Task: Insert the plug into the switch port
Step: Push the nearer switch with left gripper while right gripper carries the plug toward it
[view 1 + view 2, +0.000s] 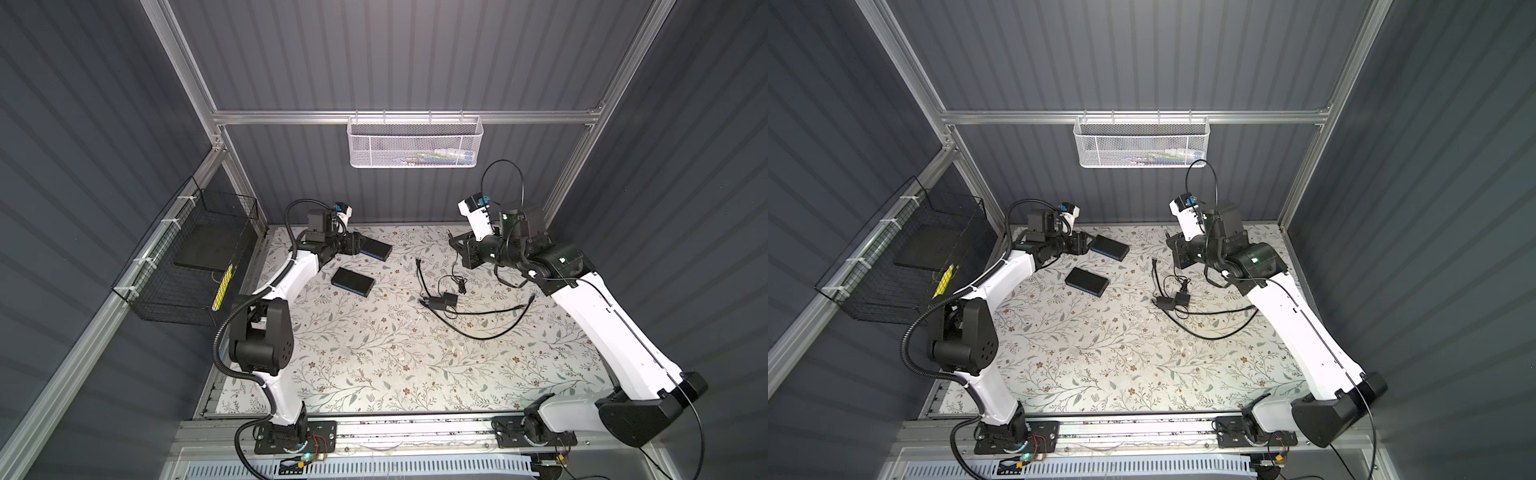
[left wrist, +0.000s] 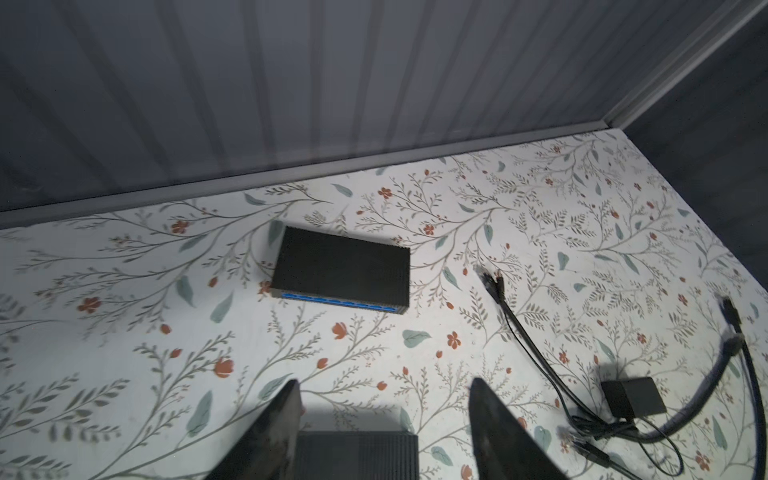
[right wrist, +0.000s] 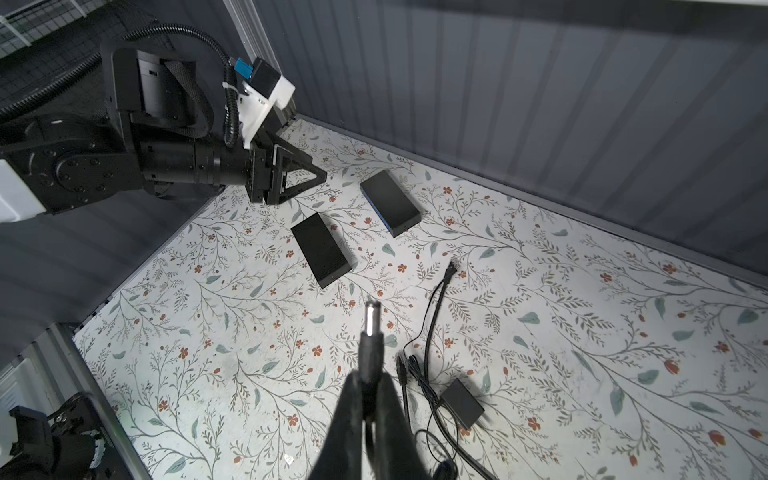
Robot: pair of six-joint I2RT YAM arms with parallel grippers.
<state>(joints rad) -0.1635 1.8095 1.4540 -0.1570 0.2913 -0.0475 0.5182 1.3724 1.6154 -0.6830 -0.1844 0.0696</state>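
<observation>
A plug [image 3: 371, 328] is clamped in the right gripper [image 3: 370, 376], raised over the table [image 1: 374, 353]. The left gripper [image 2: 385, 380] is seen open above the nearer switch [image 1: 353, 281]; a second switch [image 1: 376, 250] is set just beyond. Its blue ports can be made out

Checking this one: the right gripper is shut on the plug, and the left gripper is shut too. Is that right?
Not quite. The left gripper is open: the left wrist view shows its fingers standing well apart. The right gripper is shut on the plug, as you said.
</observation>
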